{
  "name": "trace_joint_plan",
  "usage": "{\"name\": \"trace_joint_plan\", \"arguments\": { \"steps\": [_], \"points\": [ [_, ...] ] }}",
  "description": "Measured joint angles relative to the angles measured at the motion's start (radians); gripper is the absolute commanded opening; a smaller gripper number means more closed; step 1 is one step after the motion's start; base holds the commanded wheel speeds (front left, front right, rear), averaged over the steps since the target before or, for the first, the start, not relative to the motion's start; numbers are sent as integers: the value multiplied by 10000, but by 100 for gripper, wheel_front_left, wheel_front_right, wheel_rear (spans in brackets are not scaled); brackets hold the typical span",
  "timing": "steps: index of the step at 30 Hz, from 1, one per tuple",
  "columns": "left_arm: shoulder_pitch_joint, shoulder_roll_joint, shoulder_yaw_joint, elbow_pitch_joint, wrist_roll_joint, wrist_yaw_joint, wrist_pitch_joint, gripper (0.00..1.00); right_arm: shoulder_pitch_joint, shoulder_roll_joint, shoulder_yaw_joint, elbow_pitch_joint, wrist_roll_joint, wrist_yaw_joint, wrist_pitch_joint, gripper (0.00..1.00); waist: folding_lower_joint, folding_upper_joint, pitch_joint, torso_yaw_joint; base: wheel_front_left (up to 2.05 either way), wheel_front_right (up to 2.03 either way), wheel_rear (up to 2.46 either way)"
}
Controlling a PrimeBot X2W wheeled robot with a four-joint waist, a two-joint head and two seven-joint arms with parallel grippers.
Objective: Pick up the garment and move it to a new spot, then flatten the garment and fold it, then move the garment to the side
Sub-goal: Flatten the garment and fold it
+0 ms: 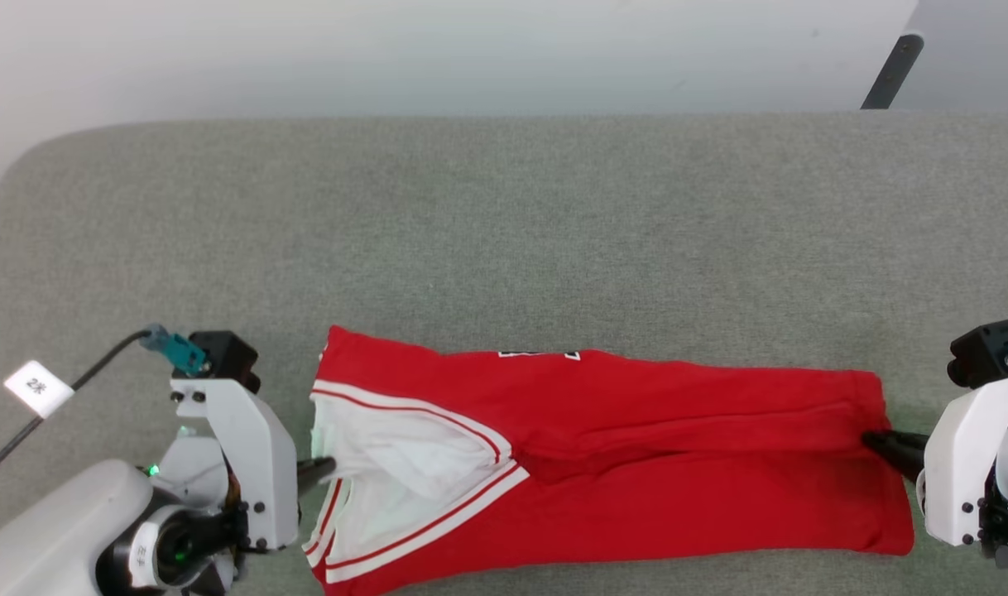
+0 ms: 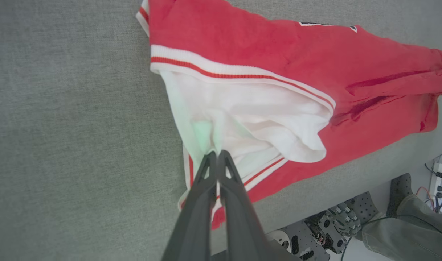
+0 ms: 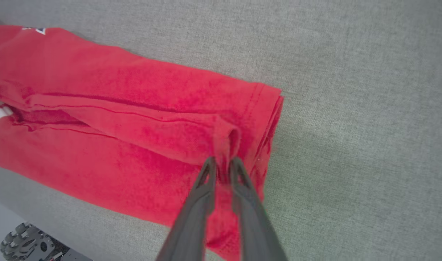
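A: Entry. Where is the garment?

B: Flat on the grey desk, on the near side and a little right of centre in the head view. It lies as a long red band running left to right, doubled along its length. Only a sliver of the black-and-white print peeks out at the far edge. The white sleeve and striped trim are at the left end, the hem at the right end.

A: Hands?

B: The left hand has its fingers pressed together on white cloth at the sleeve end. The right hand has its fingers narrow, with a small ridge of red hem cloth pinched up between the tips. Both read as grips on the garment, one at each end.

A: Progress?

B: Judgement: placing and flattening look done, and the lengthwise fold is in. A slack crease runs along the middle and the sleeve bunches, so it is not tidy. Left to do: probably a fold end to end, then the move to the side.

A: Edges, room?

B: The band's near long edge runs close to the desk's near edge. The left wrist view shows the robot's base just beyond it, so there is little room to pull toward the robot. The far half of the desk is bare, with bare strips past both ends. Best to fold across, or carry away from the near edge.
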Motion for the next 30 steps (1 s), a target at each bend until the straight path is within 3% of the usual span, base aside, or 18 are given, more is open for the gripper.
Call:
{"name": "trace_joint_plan", "arguments": {
  "steps": [1,2,9,14,19,30],
  "points": [
    [39,10,-2,-27,-36,0,25,95,28,29,-56,-58,-33,0,54,100,0,0,-44,-8,0,0,0],
    [62,33,0,-69,-40,-2,21,100,39,48,-104,-157,-90,0,86,100,0,0,-95,-15,0,0,0],
    [361,196,65,-326,-40,29,-282,100,487,259,-535,-884,-385,0,151,100,0,0,-541,-40,0,0,0],
    [756,286,278,-579,79,35,-1114,100,841,472,-779,-1501,-708,0,-353,100,0,0,-884,-61,0,0,0],
    [1154,290,514,-654,1022,-370,-2991,100,1362,771,-1072,-1724,-911,0,-903,100,0,0,-1179,-46,0,0,0],
    [2774,-211,1340,115,1787,-780,-7158,100,2384,1315,-1870,-1743,-1087,0,-1179,100,0,0,-1562,213,0,0,0]
  ]
}}
